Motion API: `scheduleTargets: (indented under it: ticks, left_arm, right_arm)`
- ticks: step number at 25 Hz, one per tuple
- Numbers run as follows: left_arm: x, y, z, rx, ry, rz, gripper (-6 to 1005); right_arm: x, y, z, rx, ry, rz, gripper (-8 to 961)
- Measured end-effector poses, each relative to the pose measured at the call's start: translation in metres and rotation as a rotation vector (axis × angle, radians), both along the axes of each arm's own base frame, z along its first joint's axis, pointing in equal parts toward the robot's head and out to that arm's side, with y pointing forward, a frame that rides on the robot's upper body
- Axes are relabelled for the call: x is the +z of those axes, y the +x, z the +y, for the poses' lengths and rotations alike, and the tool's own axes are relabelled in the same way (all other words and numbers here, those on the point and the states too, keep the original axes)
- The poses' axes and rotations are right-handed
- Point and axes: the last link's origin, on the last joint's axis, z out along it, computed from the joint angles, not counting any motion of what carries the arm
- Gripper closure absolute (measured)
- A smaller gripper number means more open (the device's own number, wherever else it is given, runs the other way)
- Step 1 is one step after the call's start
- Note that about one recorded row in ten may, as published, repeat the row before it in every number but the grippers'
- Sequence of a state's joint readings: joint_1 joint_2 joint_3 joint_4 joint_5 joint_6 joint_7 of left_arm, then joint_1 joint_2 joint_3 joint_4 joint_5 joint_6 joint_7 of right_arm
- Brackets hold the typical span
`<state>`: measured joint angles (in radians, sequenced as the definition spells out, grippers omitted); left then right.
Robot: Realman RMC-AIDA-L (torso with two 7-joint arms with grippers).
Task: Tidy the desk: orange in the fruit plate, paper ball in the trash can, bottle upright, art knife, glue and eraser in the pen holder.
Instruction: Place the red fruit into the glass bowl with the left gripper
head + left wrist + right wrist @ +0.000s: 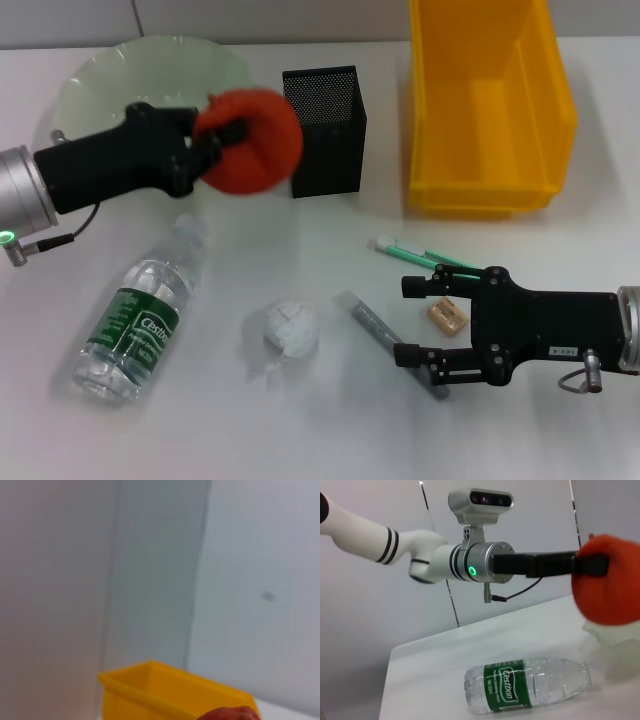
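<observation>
The red-orange orange (255, 140) hangs in the air with my left gripper (222, 142) shut on it, between the pale-green fruit plate (120, 70) and the black mesh pen holder (325, 130). It also shows in the right wrist view as orange (610, 585) above the plate (620, 640). The bottle (140, 315) lies on its side at the front left. The paper ball (290, 328) sits mid-front. My right gripper (408, 320) rests open low over the desk, the tan eraser (447, 315) between its fingers. A grey art knife (365, 315) lies by the lower finger, a green-and-white glue stick (420, 258) just behind.
The yellow trash can (490, 100) stands at the back right, beside the pen holder, and its corner (170, 695) shows in the left wrist view. The bottle (530, 685) lies lengthwise in the right wrist view.
</observation>
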<state>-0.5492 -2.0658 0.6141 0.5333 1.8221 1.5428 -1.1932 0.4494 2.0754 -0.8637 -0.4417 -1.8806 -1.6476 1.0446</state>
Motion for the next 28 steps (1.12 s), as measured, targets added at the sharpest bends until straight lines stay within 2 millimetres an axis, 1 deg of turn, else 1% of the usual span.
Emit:
scheduleTargets:
  ticks: [4,5,8,12,15,19,25,28]
  left_arm:
    - [0.004,-0.007,0.007,0.056,0.121,-0.056,919]
    - [0.005,-0.012,0.014,0.113,0.185,-0.072,922]
    - [0.004,-0.017,0.020,0.162,0.231,-0.079,930]
    - [0.002,-0.025,0.032,0.245,0.300,-0.055,941]
    - [-0.002,-0.034,0.044,0.334,0.356,-0.007,946]
    - [-0.003,-0.038,0.051,0.382,0.386,0.015,944]
    - [-0.004,-0.043,0.055,0.430,0.404,0.029,856]
    - [-0.006,-0.043,0.056,0.433,0.402,0.036,650]
  right_arm:
    - [0.000,0.000,0.000,0.002,-0.002,-0.001,158]
    - [0.000,0.000,0.000,0.003,-0.002,-0.002,158]
    - [0.000,0.000,0.000,0.004,-0.001,-0.002,158]
    - [0.000,0.000,0.000,0.003,0.000,-0.001,158]
    - [0.000,0.000,0.000,0.001,0.000,0.000,158]
    - [0.000,-0.001,0.000,0.000,0.000,0.002,158]
    - [0.000,0.000,0.000,-0.001,0.000,0.002,158]
    - [0.000,0.000,0.000,-0.001,0.000,0.002,158]
